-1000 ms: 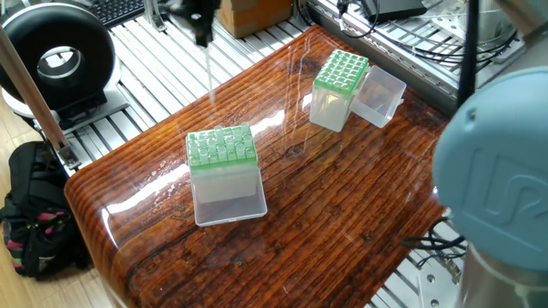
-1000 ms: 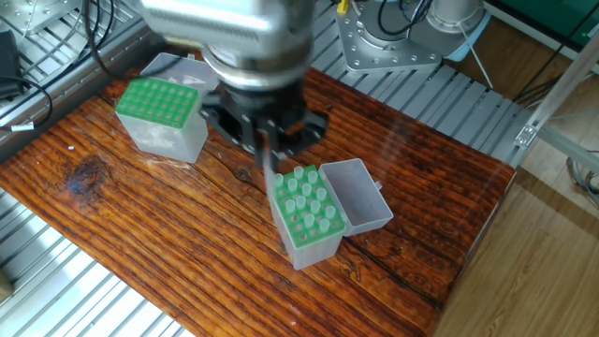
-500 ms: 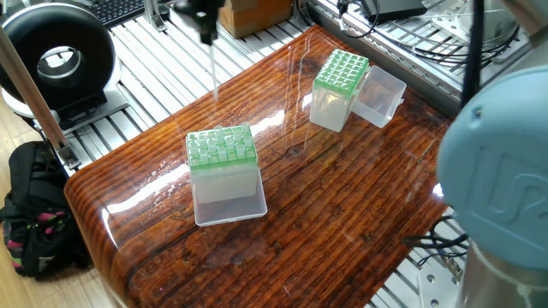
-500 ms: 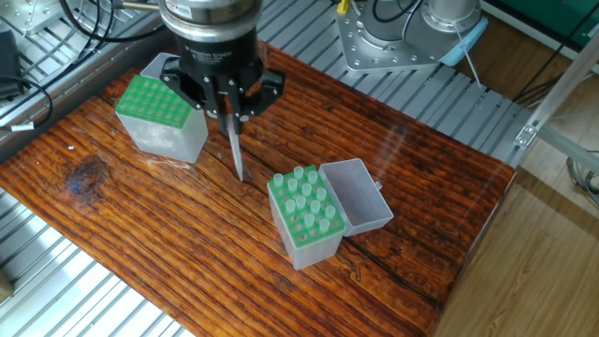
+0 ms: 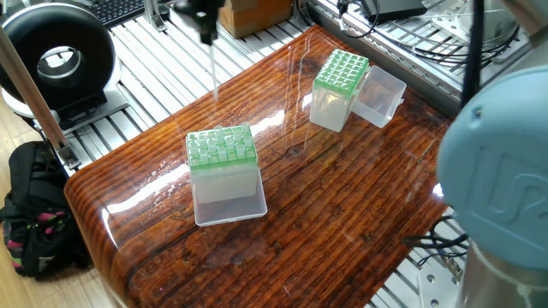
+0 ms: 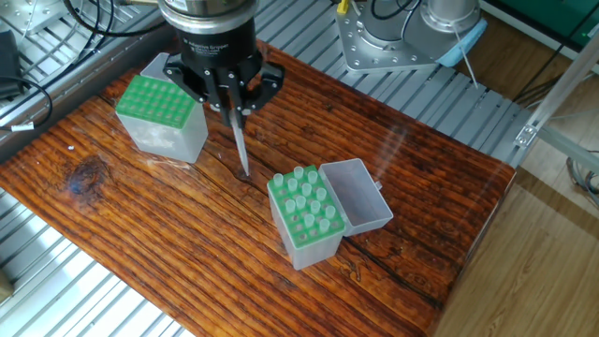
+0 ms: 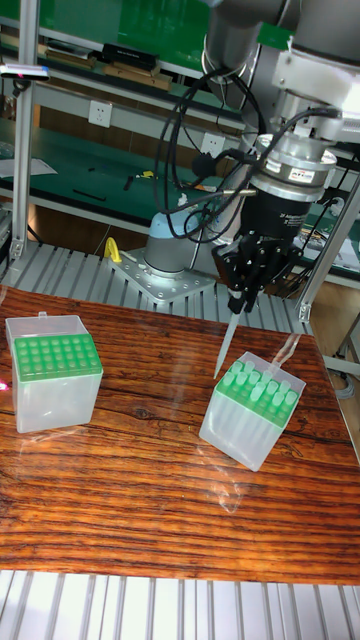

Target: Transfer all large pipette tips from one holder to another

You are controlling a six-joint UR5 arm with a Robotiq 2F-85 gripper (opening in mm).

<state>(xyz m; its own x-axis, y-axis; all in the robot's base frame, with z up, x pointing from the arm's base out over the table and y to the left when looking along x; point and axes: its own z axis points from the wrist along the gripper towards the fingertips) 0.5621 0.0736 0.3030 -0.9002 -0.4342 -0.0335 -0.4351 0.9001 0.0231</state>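
Observation:
My gripper is shut on one large pipette tip, a slim clear tube hanging point-down above the wooden table. It hovers between the two green-topped holders. The nearer holder has several tips standing in it and its clear lid is open. The other holder shows only open holes. In the tall view the gripper holds the tip just left of the filled holder, far from the other holder. The first fixed view shows the gripper and tip at the top edge.
A black round device and a dark backpack lie beyond the table's left end. The arm's base is bolted on the slatted aluminium frame behind the table. A blue-grey arm joint blocks the right foreground.
The gripper, holding the tip, has moved away from above the filled holder toward the other holder. Over the last half second it shifted only slightly.

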